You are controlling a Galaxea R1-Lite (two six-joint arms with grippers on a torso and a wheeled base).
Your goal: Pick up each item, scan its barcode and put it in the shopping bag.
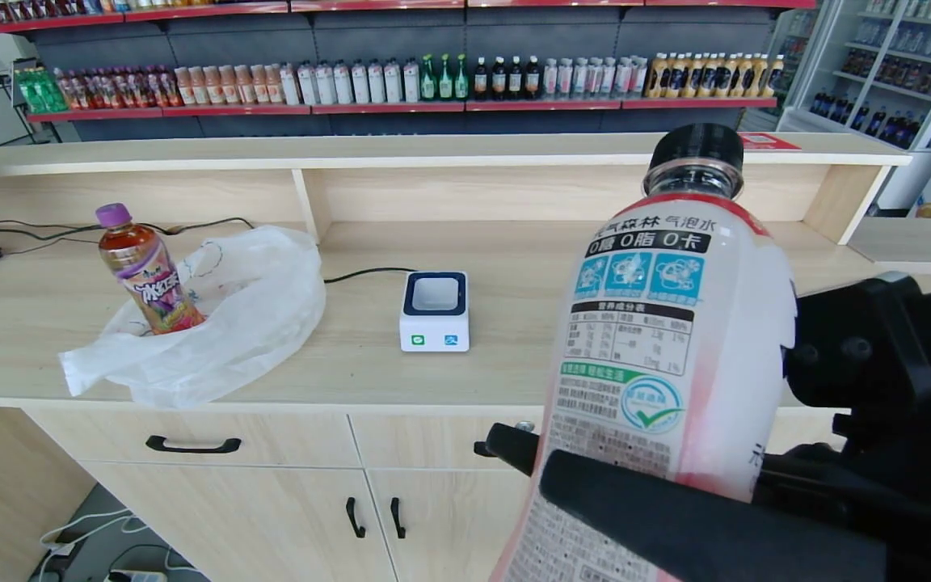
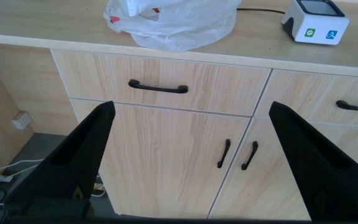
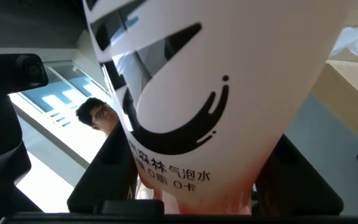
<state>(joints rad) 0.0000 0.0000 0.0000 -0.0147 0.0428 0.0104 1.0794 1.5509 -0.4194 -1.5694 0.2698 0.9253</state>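
Spotter: Nearest to the head camera you have the white bottle (image 1: 667, 339). Your right end effector (image 3: 197, 186) pinches it low on the body, one finger across the front and one behind.

Operator: How does the bottle stand?

Spotter: Nearly upright. Its long axis leans a little, with the black cap toward one o'clock and the base toward seven. The printed label faces the camera. I cannot tell where the barcode is.

Operator: And where is the scanner?

Spotter: In the head view the scanner (image 1: 434, 311) sits on the tabletop (image 1: 514, 267) at about ten o'clock from the bottle, and well apart from it. Its window looks upward. So I judge that you must carry the bottle toward ten o'clock and lay the barcode side down over that window.

Operator: And after that?

Spotter: At nine o'clock from the scanner lies the shopping bag (image 1: 255, 323), near it but not touching. One tea bottle (image 1: 149, 271) stands in it already, leaning.

Operator: Which arm is better placed?

Spotter: For the scan, the right one, since it holds the item. Your left end effector (image 2: 191, 109) is spread and holds nothing. It is below the tabletop edge and points at the drawer front (image 2: 160, 78).
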